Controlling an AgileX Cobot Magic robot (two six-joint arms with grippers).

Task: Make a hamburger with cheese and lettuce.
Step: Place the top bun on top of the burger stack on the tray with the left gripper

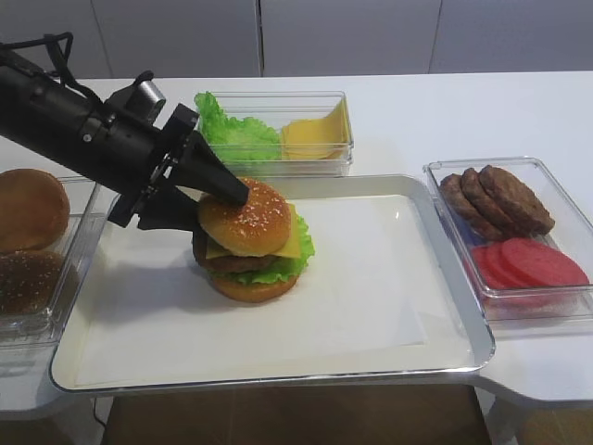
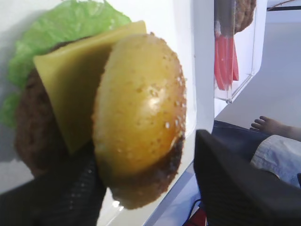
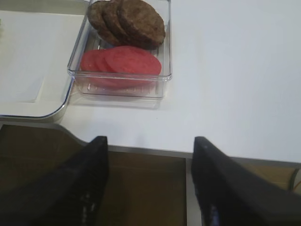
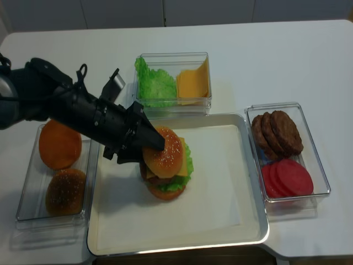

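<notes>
On the silver metal tray (image 1: 445, 362) stands the stacked hamburger (image 1: 252, 243): sesame-seeded top bun, thin yellow cheese slice (image 1: 295, 238), dark patty, ruffled green lettuce leaf (image 1: 278, 271), bottom bun. The black left claw (image 1: 211, 199) straddles the top bun, jaws spread wide. The right claw (image 3: 149, 176) hangs wide off the white surface (image 3: 235, 70).

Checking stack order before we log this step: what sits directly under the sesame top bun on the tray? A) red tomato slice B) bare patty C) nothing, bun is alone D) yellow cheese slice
D: the cheese lies right beneath the sesame top of the hamburger, its corner sticking out, with patty and lettuce below it.
</notes>
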